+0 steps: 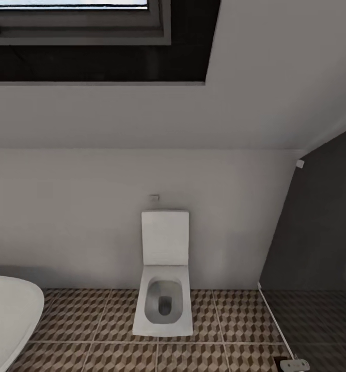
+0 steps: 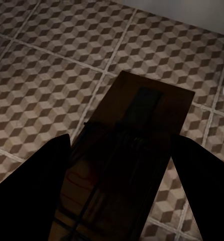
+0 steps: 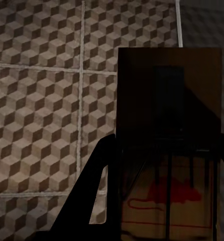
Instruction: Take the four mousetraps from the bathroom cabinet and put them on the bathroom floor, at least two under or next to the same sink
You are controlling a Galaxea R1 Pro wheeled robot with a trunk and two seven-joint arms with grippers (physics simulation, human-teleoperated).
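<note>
Because each end effector carries a load above the tiles, the main hazard from here is an uncontrolled drop. The left end effector point(image 2: 119, 170) is clenched on a flat tan-brown wooden mousetrap with a black spring bar point(image 2: 137, 150), held between its two dark fingers point(image 2: 36, 196); the right end effector point(image 3: 167, 181) likewise grips a second flat tan-brown mousetrap with a red marking point(image 3: 167, 135). Letting go from this height would likely let a board bounce, flip or skid, and a slack grip during base travel could shed it early. A second risk is placement: no sink is in sight, so a trap set down here may fail the sink condition. Beneath both end effectors lies the bathroom floor of large tiles printed with brown, beige and white cubes point(image 2: 51, 75), level and unobstructed. Ahead of them stand a white square toilet point(image 1: 163, 289), a white oval bathtub rim point(image 1: 13, 310) and a dark grey shower enclosure point(image 1: 317, 232) under a sloped ceiling.
</note>
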